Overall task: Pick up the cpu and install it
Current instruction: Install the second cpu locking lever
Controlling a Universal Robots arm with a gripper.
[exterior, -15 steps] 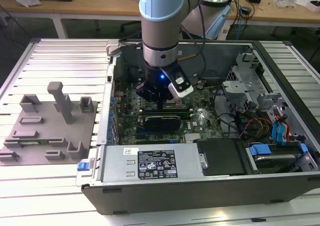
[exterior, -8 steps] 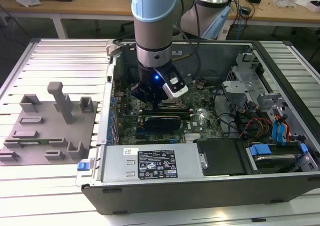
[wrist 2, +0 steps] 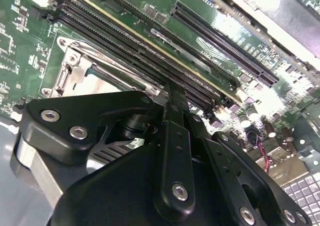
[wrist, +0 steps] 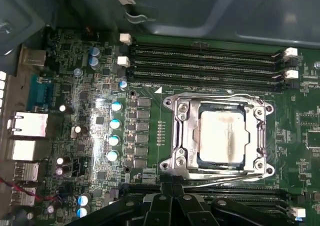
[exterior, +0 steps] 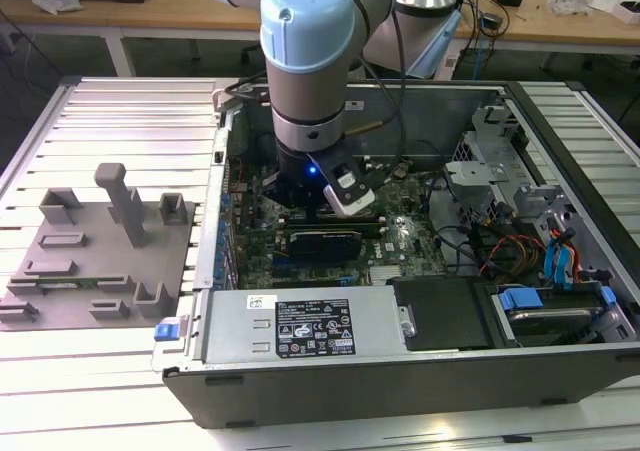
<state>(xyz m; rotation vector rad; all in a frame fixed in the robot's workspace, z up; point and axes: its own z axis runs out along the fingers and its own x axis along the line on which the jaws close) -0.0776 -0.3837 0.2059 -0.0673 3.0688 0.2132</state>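
One cpu (wrist: 221,138): lay seated in socket frame (wrist: 218,136).
Gripper (wrist 2: 174,93): fingers together, empty, just beside socket.
Technique: probably retreat vertically, avoiding frame.

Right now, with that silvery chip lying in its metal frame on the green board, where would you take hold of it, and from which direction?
I'd take the cpu from straight above, by two opposite edges of its pale top. It lies flat, boxed in by the socket frame, so no sideways approach looks open, and the frame's rim leaves little edge to pinch. The end effector sits beside the socket.
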